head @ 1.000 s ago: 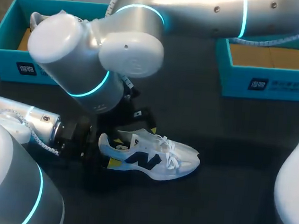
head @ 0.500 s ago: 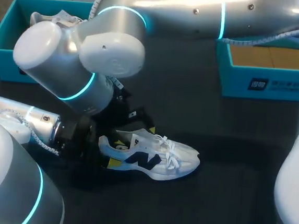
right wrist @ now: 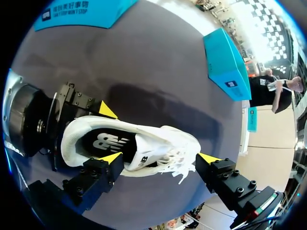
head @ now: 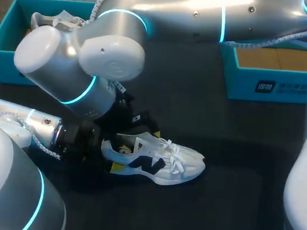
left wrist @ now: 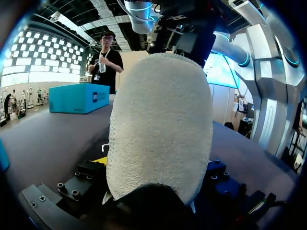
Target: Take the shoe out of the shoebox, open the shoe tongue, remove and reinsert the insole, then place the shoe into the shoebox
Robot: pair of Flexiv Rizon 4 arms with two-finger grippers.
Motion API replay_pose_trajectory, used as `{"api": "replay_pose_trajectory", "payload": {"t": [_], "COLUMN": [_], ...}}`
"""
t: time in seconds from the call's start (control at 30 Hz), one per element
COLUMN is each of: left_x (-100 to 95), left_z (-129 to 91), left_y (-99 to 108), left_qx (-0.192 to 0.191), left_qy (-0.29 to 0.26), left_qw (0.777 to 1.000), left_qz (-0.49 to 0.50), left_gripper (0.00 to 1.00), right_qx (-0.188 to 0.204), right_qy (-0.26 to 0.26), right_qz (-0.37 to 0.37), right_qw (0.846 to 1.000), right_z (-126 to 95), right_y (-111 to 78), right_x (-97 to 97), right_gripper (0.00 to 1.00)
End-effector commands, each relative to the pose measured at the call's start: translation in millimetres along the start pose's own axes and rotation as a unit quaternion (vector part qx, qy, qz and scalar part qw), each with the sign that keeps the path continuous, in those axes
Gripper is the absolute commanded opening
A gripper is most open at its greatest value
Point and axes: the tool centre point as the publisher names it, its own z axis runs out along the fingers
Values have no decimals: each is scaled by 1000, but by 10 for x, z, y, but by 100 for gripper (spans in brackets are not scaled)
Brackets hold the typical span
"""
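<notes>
A white sneaker (head: 157,161) with a dark side logo lies on its sole on the black table, toe pointing right. My left gripper (head: 106,154) comes in low from the left and is shut on the heel, one yellow tip on each side. The left wrist view is filled by the white padded heel (left wrist: 160,124). My right gripper (right wrist: 160,158) hangs open just above the sneaker (right wrist: 139,146), one fingertip (right wrist: 111,157) beside the midfoot, the other (right wrist: 208,158) beside the tongue and the top of the laces. The teal shoebox (head: 3,48) stands at the back left.
A second white shoe (head: 49,18) rests in the back-left shoebox. Another teal box (head: 264,81) with a brown inside stands at the back right. My right arm's bulky wrist (head: 83,60) spans the table above the left half.
My right arm's wrist has shifted a little to the left and front above the sneaker. The sneaker and my left gripper have stayed where they were.
</notes>
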Motion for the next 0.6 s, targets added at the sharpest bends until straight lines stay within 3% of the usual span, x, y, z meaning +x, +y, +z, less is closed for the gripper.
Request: {"api": "replay_pose_trajectory", "payload": {"t": [0.03, 0.6], "left_x": [-13, -13], "left_z": [2, 2], "left_y": [29, 29], "left_qx": [0, 0], "left_qy": [0, 0], "left_qw": [1000, 1000], "left_qz": [0, 0], "left_gripper": [0, 0], "right_qx": [-1, 9], "right_qy": [9, 22], "right_qz": [289, 297], "right_qw": [957, 954], "right_z": [68, 198], "right_y": [-74, -44], "right_x": [-64, -96], "right_gripper": [100, 100]}}
